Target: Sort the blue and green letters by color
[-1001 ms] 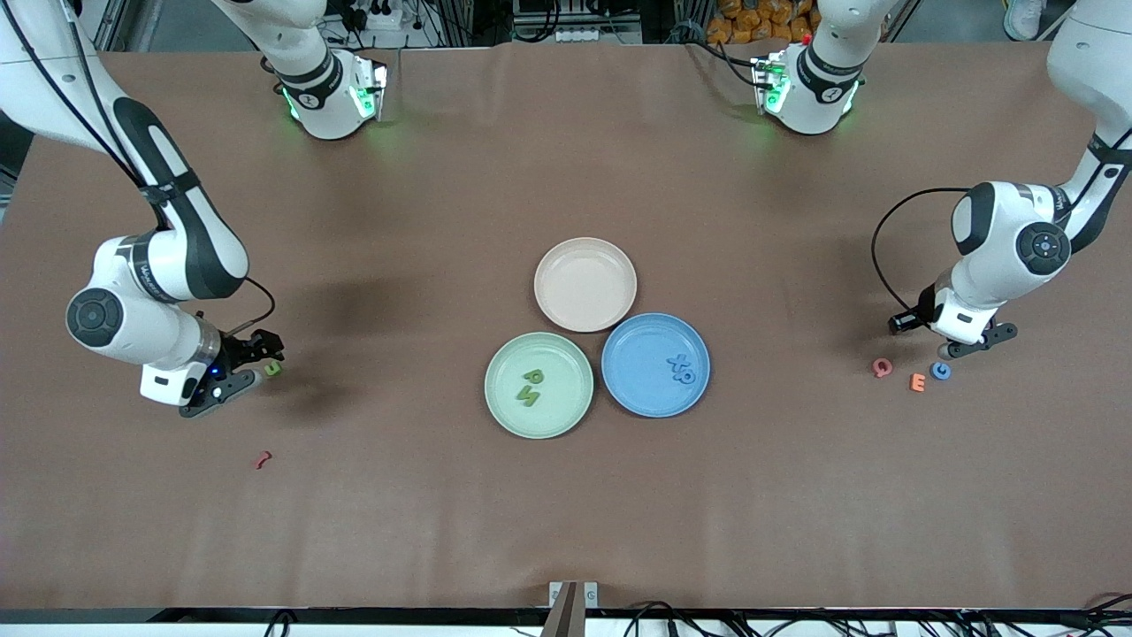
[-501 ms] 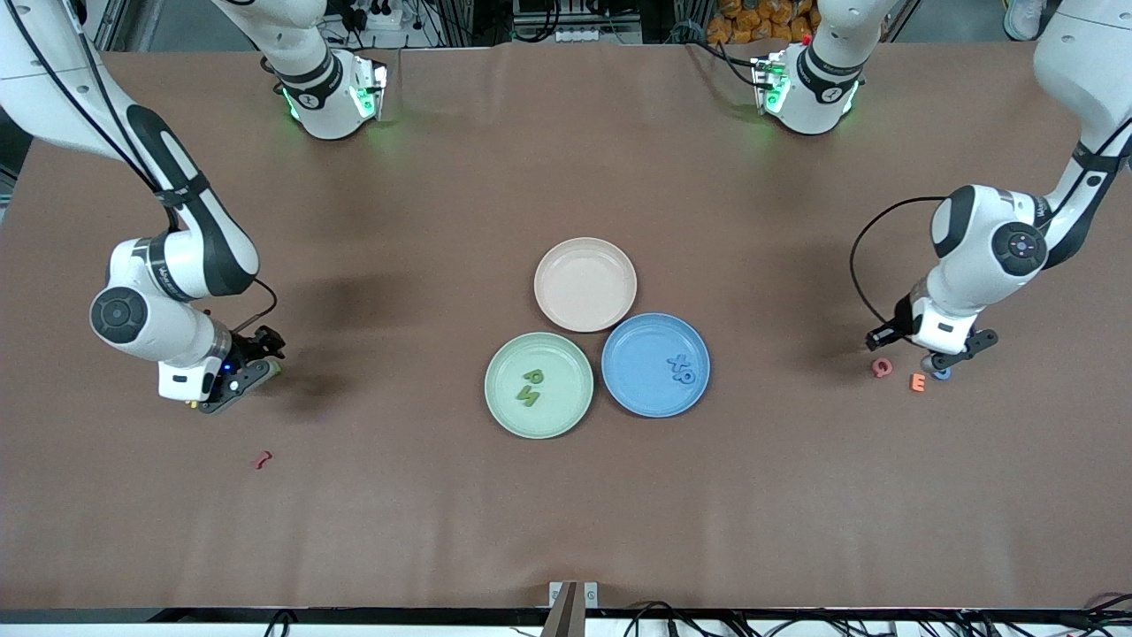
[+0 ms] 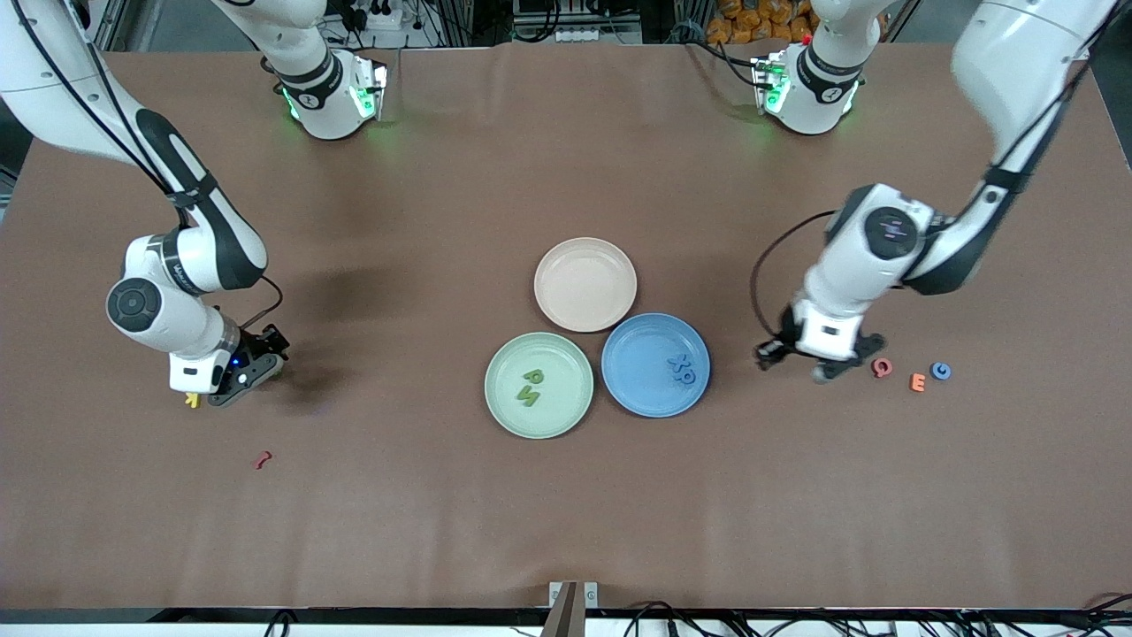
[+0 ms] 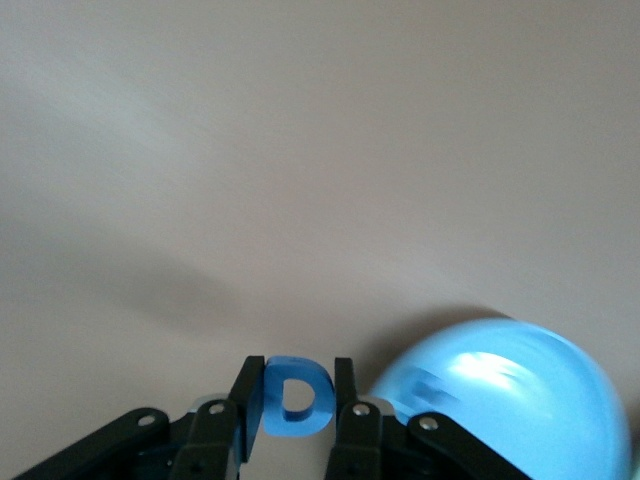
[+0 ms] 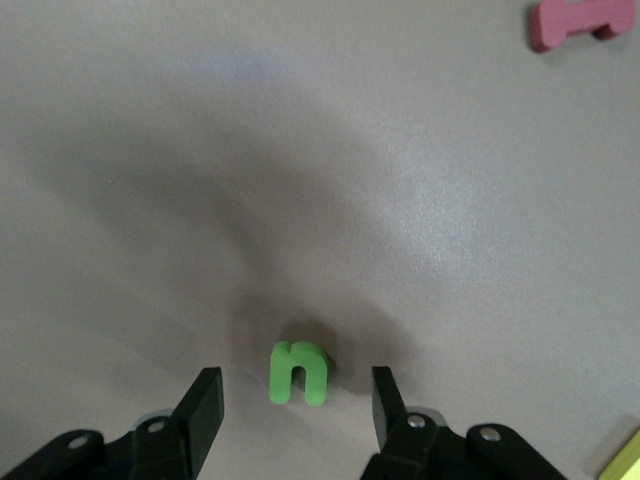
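Note:
My left gripper (image 4: 296, 366) is shut on a blue D (image 4: 293, 395), held upright. In the front view this gripper (image 3: 818, 367) hangs over the table between the blue plate (image 3: 619, 389) and a pink Q (image 3: 882, 367). That plate holds two blue letters (image 3: 681, 367). A blue G (image 3: 941, 371) lies on the table toward the left arm's end. My right gripper (image 5: 295, 380) is open and low at the right arm's end, a finger on each side of a green n (image 5: 299, 372) without touching it. The green plate (image 3: 495, 389) holds two green letters (image 3: 531, 387).
An empty beige plate (image 3: 585, 284) sits farther from the front camera than the two coloured plates. An orange E (image 3: 918, 381) lies between the Q and the G. A yellow K (image 3: 192, 400) and a dark-red piece (image 3: 262, 459) lie near my right gripper (image 3: 252, 372).
My left arm has carried the D away from the G, past the Q, toward the blue plate. My right gripper has settled around the green letter with its fingers narrowing, uncovering the yellow K.

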You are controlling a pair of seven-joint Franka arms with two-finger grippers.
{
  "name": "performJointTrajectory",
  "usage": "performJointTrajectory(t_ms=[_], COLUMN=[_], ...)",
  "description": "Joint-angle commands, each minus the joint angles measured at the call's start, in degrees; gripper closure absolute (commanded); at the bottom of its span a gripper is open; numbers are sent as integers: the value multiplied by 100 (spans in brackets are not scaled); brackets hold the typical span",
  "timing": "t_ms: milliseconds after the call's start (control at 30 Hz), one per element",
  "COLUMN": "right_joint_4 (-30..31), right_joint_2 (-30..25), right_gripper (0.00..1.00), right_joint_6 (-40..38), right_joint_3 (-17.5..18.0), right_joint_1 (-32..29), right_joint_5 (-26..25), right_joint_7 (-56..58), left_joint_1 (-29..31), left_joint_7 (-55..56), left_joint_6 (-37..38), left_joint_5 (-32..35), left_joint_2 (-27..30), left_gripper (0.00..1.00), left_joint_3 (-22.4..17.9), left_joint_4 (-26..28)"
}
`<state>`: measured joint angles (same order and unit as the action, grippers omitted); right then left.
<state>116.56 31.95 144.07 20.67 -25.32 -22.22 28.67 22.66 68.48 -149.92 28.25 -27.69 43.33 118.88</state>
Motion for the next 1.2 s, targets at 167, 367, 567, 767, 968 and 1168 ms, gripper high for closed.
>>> performJointTrajectory(t_ms=[167,367,567,767,968,1168], right_joint_4=[139,148,148,113,-45,-572], right_joint_2=[48,75,75,4,-101,-84], right_gripper=[43,61,98,100,100,100], right_joint_6=[306,341,324,245,-27,-800], right_joint_3=[-19,-63,-63,-10,315,491], right_joint_1=[-61,-52,-52,-34,80,843], right_joint_5=[-221,-221,-221,-177,-160,-64], right_joint_7=[7,-10,-37,-291,-1204,-2986], left_joint_1=[-1517,-2440,-3108,-3224,-3162,-3005], left_joint_7=[1123,1624,1827,1783,1801,1503], left_joint_6=[103,103,103,103,217,876], left_joint_5=[199,181,181,207,216,225], left_joint_2=[-500,-878,-1046,-1046,-1011,-940], left_gripper=[84,83,82,0,0,0], left_joint_3=[-579,-984,-1484,-1687,-1687,-1696], left_joint_4=[-830,-1515,-1710,-1763,-1675,-1596])
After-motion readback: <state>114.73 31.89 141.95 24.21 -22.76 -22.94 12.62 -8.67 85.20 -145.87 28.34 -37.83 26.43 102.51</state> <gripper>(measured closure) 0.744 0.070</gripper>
